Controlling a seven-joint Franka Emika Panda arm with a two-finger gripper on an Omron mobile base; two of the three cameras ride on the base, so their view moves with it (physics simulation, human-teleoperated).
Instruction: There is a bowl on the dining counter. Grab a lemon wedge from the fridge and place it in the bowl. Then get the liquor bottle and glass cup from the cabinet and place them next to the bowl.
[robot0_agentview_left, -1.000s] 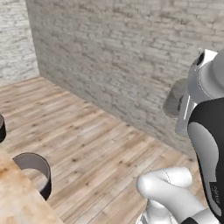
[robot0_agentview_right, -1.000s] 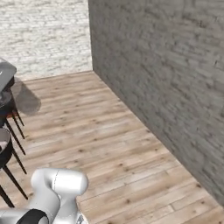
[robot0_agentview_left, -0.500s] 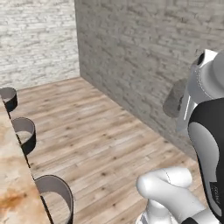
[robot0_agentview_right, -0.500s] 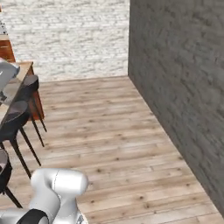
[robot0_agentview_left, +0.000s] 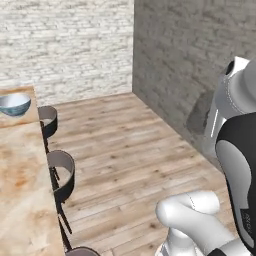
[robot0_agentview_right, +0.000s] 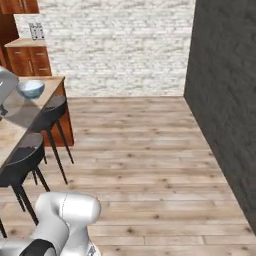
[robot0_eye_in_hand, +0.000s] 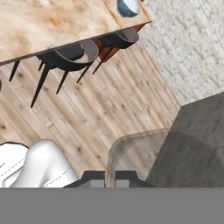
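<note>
translucent and greyish, the glass cup (robot0_eye_in_hand: 131, 153) sits gripped between our gripper (robot0_eye_in_hand: 110, 178) fingertips in the hand view, over the wood floor (robot0_eye_in_hand: 109, 109). left base view: the bowl (robot0_agentview_left: 14, 104) rests at the far end of the dining counter (robot0_agentview_left: 20, 200), stools (robot0_agentview_left: 62, 172) alongside on its right. right base view: the same bowl (robot0_agentview_right: 31, 88) sits far left.

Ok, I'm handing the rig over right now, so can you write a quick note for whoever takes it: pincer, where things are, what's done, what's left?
Pincer: appears shut on the glass cup, seen in the hand view.
Bowl: near the far end of the dining counter, ahead and left of the base, with stools along its side.
Done: cup fetched.
Unclear: whether anything lies in the bowl, too small to tell.
Left: set the cup next to the bowl.
</note>
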